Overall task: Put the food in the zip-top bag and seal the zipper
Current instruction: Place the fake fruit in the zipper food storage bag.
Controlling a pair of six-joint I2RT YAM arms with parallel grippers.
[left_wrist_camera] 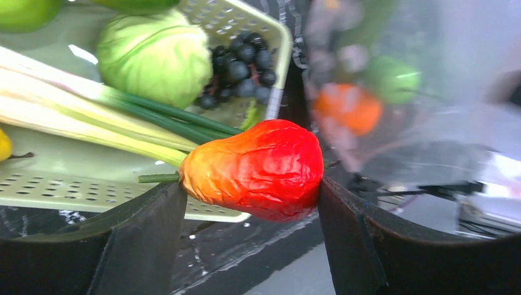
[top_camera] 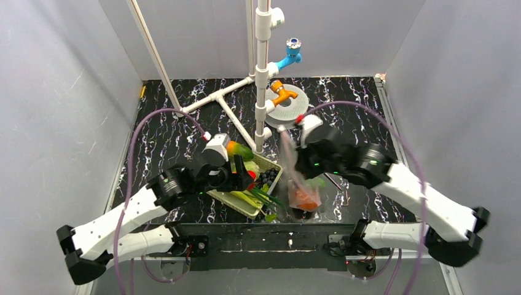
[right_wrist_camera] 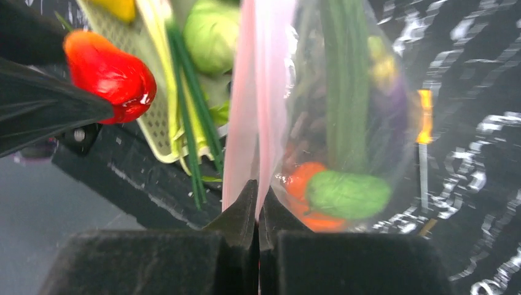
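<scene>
Holding the bag (right_wrist_camera: 344,123) up by its pink strip (right_wrist_camera: 255,92), the right hand (right_wrist_camera: 258,215) is squeezed all the way shut on that edge. I think it grips there so the bag hangs down with its mouth at the top, ready for food to drop in. From above, the bottom of the bag sits low, near the dark surface (top_camera: 184,135), just beside the green basket (left_wrist_camera: 61,184).

Some food is already inside. I can see orange pieces (right_wrist_camera: 301,178) and a green piece (right_wrist_camera: 347,193) lying at the bottom of the bag.

The left hand (left_wrist_camera: 249,196) is partly open, with its two fingers pressing on both ends of a red fruit (left_wrist_camera: 258,169). The fruit is lifted over the near rim of the basket and is close to the bag, but not in it yet. It looks like the next piece to go in.

More food waits in the basket: a pale cabbage (left_wrist_camera: 153,58), dark grapes (left_wrist_camera: 242,64) and long green stalks (left_wrist_camera: 123,110).

I cannot tell how wide the bag's mouth is open. If it is narrow, the red fruit may bump the edge. The strip is not pressed closed along its length, so sealing comes later.
</scene>
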